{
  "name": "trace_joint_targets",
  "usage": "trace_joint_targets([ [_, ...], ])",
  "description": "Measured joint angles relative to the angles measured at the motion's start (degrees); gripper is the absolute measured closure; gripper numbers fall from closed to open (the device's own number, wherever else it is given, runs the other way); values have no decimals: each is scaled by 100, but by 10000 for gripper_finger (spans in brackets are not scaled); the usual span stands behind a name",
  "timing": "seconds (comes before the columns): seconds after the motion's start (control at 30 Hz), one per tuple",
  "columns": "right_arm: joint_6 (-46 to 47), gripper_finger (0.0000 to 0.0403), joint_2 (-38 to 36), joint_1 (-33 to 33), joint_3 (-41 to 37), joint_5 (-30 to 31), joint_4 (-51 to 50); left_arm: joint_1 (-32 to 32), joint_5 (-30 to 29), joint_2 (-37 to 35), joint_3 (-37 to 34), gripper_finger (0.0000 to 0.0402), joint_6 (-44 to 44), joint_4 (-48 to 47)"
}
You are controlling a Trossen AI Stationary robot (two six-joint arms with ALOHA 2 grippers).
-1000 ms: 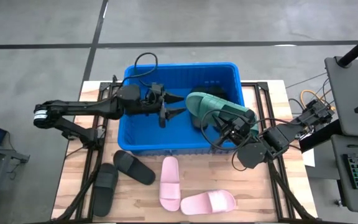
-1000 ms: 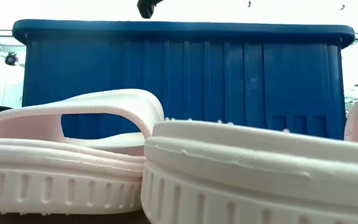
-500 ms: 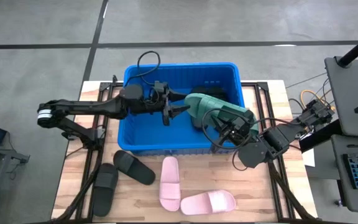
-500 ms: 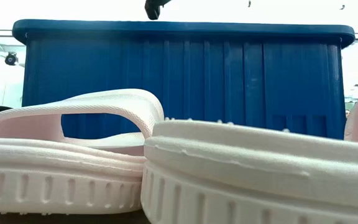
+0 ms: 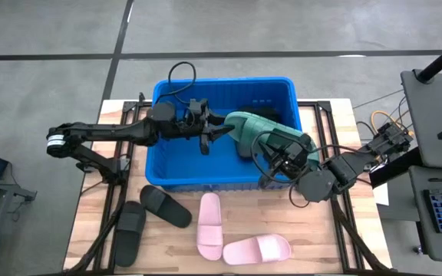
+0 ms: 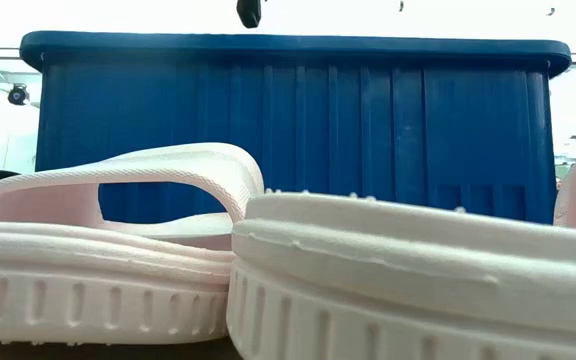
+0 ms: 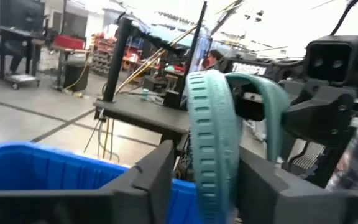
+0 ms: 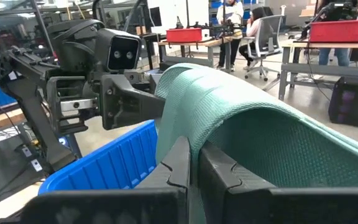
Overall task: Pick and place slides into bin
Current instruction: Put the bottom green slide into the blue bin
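Overhead view first: bin (image 5: 176,165) sits on the far half of the worktop (image 5: 321,238), and a green slide (image 5: 263,132) hangs above its right half, held up between both arms. The right pincer (image 5: 282,157) is clamped on the slide's strap over the bin's near-right corner. The left pincer (image 5: 219,130) reaches across the bin's middle, its two fingers on either side of the slide's far end. A dark slide (image 5: 255,107) lies inside the bin at its far wall. In front of the bin lie two black slides (image 5: 164,205) (image 5: 129,232) and two pink slides (image 5: 209,225) (image 5: 256,248).

Low view: the pink slides (image 6: 118,250) fill the foreground before the bin's ribbed wall (image 6: 368,140); a dark piece of arm shows above the rim.

Left wrist view: the green slide's sole (image 7: 209,143) stands edge-on between the left fingers (image 7: 157,171), above the bin's rim (image 7: 36,162); whether they press it, one cannot tell.

Right wrist view: the right fingers (image 8: 180,163) pinch the green strap (image 8: 241,130).
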Motion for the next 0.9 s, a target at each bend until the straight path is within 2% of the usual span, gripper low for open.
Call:
trace_joint_targets([
  [0.2,-22,394,0,3,0,-23,9,15,198,-29,0,380,-4,-43],
  [0.6,-41,388,0,2,0,-44,213,90,300,-34,0,383,-48,-80],
  [0.9,-645,301,-2,4,0,-19,307,176,304,-38,0,384,-315,-140],
])
